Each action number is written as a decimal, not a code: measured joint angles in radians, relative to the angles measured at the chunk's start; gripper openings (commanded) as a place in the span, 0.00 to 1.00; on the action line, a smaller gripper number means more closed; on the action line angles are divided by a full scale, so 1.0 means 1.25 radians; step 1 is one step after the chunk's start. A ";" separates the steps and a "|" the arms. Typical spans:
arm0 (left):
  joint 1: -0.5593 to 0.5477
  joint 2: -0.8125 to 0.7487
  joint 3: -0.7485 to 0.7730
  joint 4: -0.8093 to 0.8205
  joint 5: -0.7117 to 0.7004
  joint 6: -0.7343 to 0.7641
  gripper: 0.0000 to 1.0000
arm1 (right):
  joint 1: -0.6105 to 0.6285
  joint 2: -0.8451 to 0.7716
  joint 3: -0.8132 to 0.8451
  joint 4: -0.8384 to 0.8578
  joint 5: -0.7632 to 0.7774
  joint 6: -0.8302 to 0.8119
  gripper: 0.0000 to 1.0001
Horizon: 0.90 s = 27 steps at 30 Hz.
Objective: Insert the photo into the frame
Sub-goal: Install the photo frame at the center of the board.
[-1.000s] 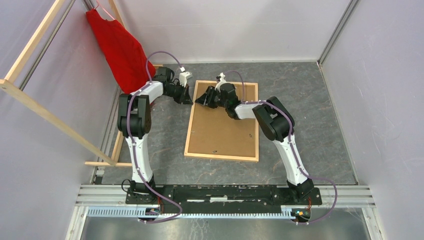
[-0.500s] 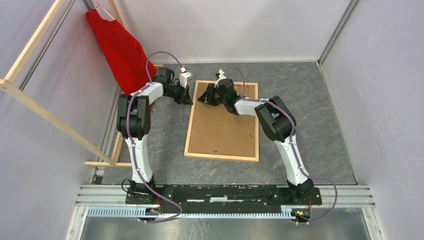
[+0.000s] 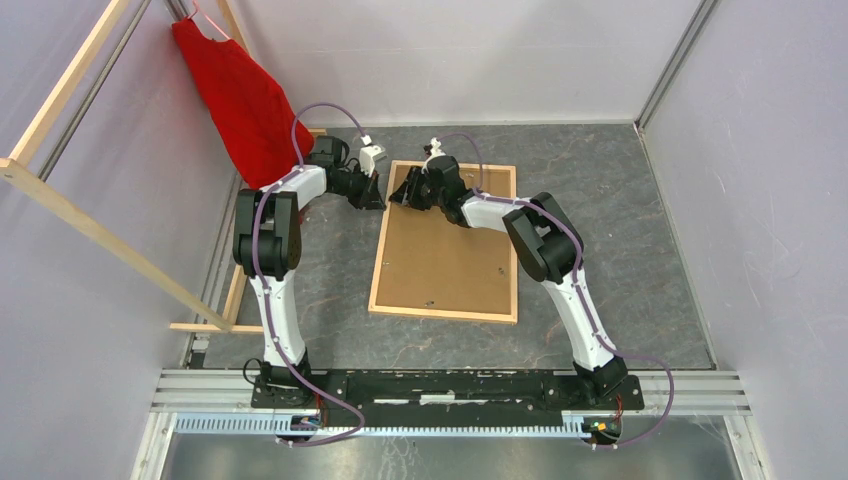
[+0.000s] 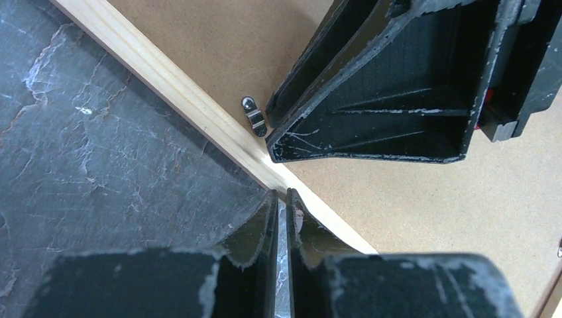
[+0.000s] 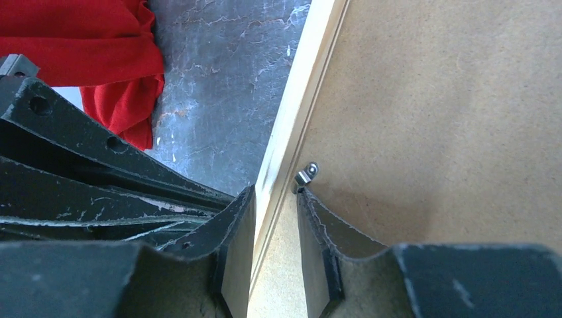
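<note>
The light-wood frame lies flat on the grey floor with the brown backing board set in it. The photo is not in view. My left gripper is shut and empty, its tips at the outer side of the frame's left rail. My right gripper is slightly open over the same rail, one fingertip beside a small metal clip on the board. The clip also shows in the left wrist view.
A red cloth hangs from a wooden rack at the far left, its hem near the grippers. Grey walls close in the floor on three sides.
My right gripper has moved only slightly at the frame's left rail, close to the left gripper. The left arm has barely moved.
</note>
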 measured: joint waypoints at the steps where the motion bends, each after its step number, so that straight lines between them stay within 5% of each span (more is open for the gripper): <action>1: 0.000 0.000 0.000 0.000 0.000 0.001 0.13 | 0.001 0.005 0.005 0.002 0.001 0.005 0.35; 27: -0.002 -0.001 -0.001 -0.001 0.000 0.011 0.12 | 0.005 0.039 0.036 0.032 -0.008 0.056 0.33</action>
